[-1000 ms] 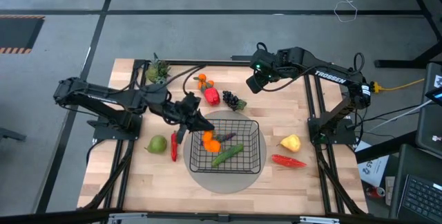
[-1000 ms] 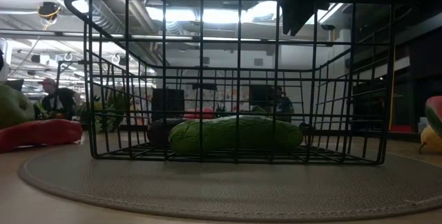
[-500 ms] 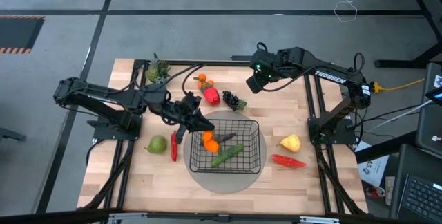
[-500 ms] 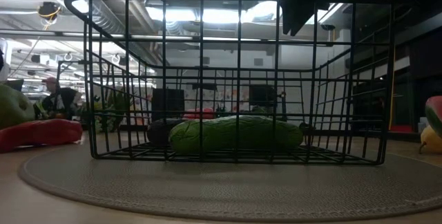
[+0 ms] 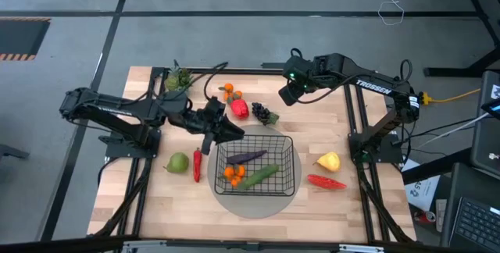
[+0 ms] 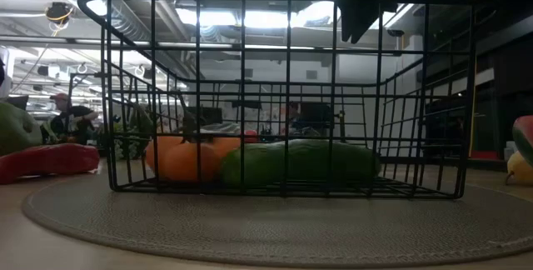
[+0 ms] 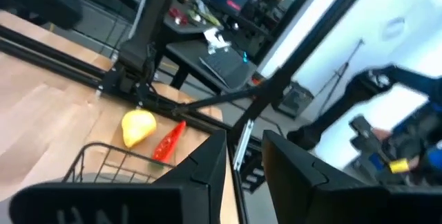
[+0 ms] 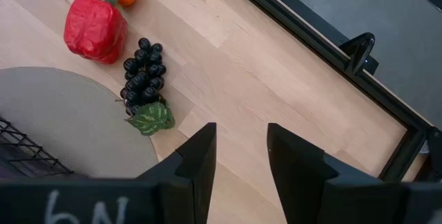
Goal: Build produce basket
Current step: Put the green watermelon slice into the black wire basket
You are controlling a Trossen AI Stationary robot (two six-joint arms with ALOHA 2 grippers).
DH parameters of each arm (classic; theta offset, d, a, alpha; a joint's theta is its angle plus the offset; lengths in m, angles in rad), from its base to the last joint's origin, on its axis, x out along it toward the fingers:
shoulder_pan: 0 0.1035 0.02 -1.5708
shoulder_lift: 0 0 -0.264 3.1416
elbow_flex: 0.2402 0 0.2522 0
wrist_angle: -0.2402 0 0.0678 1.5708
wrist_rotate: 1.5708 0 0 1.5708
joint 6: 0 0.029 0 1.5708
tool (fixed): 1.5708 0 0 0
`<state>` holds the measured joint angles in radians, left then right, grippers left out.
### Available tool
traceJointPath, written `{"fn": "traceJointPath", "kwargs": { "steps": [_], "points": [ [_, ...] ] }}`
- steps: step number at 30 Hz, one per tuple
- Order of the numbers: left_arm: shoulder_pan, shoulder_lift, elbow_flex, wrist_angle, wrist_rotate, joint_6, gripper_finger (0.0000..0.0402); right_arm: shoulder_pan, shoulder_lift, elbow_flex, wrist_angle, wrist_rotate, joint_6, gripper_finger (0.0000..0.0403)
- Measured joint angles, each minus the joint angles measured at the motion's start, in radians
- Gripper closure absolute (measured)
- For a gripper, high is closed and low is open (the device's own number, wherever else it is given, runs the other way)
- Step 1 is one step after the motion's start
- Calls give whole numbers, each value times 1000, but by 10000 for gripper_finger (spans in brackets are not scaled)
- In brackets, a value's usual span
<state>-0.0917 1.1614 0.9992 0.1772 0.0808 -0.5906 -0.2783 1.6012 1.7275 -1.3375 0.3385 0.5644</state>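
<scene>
Left gripper (image 5: 231, 133): mine; above the basket's far-left corner, jaws apart, holding nothing.
Right gripper (image 5: 286, 95): mine; raised over the table's far side, beside the grapes (image 8: 141, 79), jaws apart.
Basket (image 5: 291, 145): on the grey round mat (image 5: 234, 201).
Basket contents: oranges (image 5: 232, 174), cucumber (image 5: 258, 176), eggplant (image 5: 247, 158).
Outside the basket: red pepper (image 5: 239, 109), green fruit (image 5: 178, 162), yellow fruit (image 5: 329, 161), red chili (image 5: 326, 181).
</scene>
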Motion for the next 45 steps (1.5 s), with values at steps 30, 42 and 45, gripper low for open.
{"fn": "traceJointPath", "kwargs": {
  "steps": [30, 42, 45],
  "points": [
    [67, 1, 0, -63, 11, -3, 315, 294, -97, 0, -234, -572, 94, 272],
    [67, 1, 0, -64, 11, -3, 315, 542, -165, 0, -234, -472, 416, 272],
    [67, 1, 0, -64, 11, -3, 315, 604, -162, 0, -234, -447, 476, 272]
  ]
}}
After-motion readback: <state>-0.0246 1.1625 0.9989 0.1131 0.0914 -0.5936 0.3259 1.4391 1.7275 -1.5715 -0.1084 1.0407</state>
